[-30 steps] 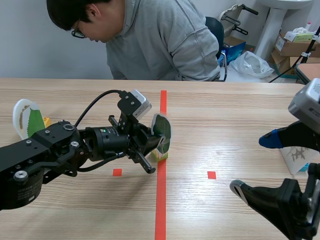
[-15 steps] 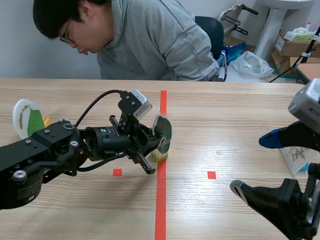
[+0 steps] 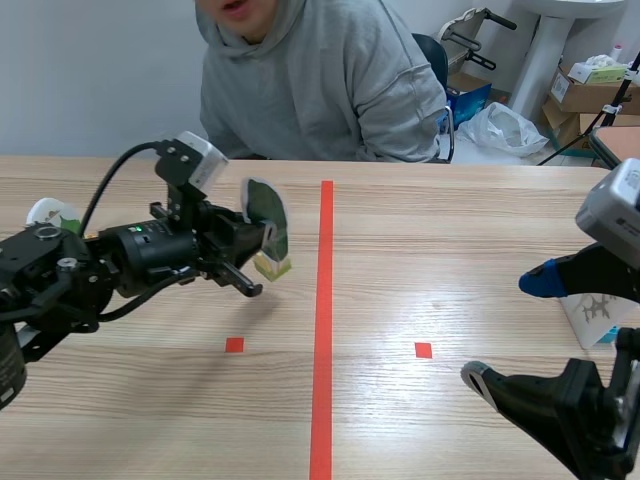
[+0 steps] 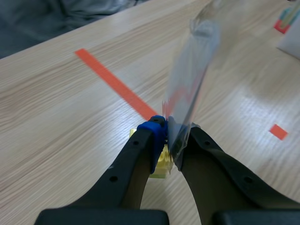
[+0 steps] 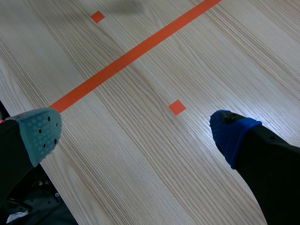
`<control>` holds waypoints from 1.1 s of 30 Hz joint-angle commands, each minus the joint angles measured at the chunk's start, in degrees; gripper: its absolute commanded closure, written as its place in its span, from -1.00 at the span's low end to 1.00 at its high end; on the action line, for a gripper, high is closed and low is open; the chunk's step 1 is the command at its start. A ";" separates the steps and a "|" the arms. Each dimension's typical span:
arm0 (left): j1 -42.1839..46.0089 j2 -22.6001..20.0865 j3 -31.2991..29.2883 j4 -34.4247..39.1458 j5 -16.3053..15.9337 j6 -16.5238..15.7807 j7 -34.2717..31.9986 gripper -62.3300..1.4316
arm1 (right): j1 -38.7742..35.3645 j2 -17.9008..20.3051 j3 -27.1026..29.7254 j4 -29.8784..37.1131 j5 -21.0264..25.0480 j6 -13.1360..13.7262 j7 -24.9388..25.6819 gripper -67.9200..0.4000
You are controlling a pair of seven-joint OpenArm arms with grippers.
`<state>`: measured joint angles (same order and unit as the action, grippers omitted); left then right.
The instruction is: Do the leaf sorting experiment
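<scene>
My left gripper (image 3: 262, 246) is shut on a clear laminated leaf card (image 3: 267, 216) with a small yellow base (image 3: 272, 266), held upright just above the table, left of the red centre line. In the left wrist view the card (image 4: 192, 79) stands pinched between my gripper's (image 4: 171, 136) fingertips, with the yellow base (image 4: 164, 161) below them. A second leaf card (image 3: 55, 215), green on white, stands at the table's far left, partly hidden by my arm. My right gripper (image 3: 512, 330) hangs open at the near right, over bare table, with nothing between its fingers (image 5: 42, 133).
A person (image 3: 320, 80) in a grey hoodie sits across the table, leaning over its far edge. A white object (image 3: 590, 315) stands at the right edge behind my right arm. Orange-red tape marks cross the wood.
My left arm has carried the leaf card from the centre line leftward and farther away, lifting it. The person has straightened up. The right arm has kept still.
</scene>
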<state>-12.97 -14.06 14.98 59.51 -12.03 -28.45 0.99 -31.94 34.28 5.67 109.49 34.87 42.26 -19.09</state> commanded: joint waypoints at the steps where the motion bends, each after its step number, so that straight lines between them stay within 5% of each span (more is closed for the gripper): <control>1: -0.15 -0.44 -2.14 0.57 -0.63 0.50 -0.83 0.83 | 0.68 0.26 0.96 0.33 0.20 0.46 1.05 -1.00; 7: 1.77 -0.44 -9.70 0.57 -0.59 2.95 0.39 0.83 | 0.68 0.26 0.96 0.33 0.20 0.46 1.05 -1.00; 22: 5.53 -2.19 -14.16 0.44 1.64 18.36 4.11 0.83 | 0.70 0.11 0.96 0.33 0.22 0.46 1.20 -1.00; 33: 5.51 -2.16 -13.88 -2.27 5.53 18.88 3.96 0.83 | 0.70 -1.31 0.94 0.33 0.22 0.46 1.27 -1.00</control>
<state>-6.70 -15.88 1.10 57.32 -6.44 -9.54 5.74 -31.94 32.71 5.78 109.49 34.87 42.26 -18.68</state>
